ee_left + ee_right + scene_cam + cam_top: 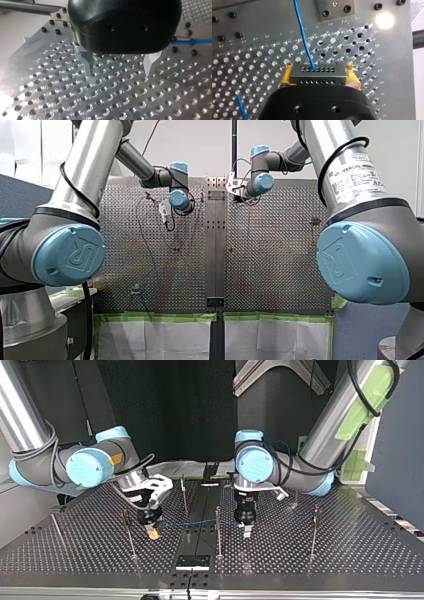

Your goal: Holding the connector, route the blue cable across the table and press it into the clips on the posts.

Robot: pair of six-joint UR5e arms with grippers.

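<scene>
You had my right gripper clamped on the connector, its yellow pads pressed against both short ends of that grey rectangular block with its two rows of small holes. In the top view that gripper and its connector sat to the left of the middle post, low over the table. The blue cable ran thin and nearly level from the connector across to that post and on to its right, towards my left gripper. Whether the cable sat in a clip on the post, you could not tell. My left gripper hung just right of the middle post, its tapered metal fingers spread apart with nothing between them and their tips close to the table; the cable passed beside it. The table was shiny metal drilled in a regular grid of holes. Bare surface lay between the middle post and the thin posts further out on either side. More lay between it and the table's near edge, where a small black plate was fixed.
</scene>
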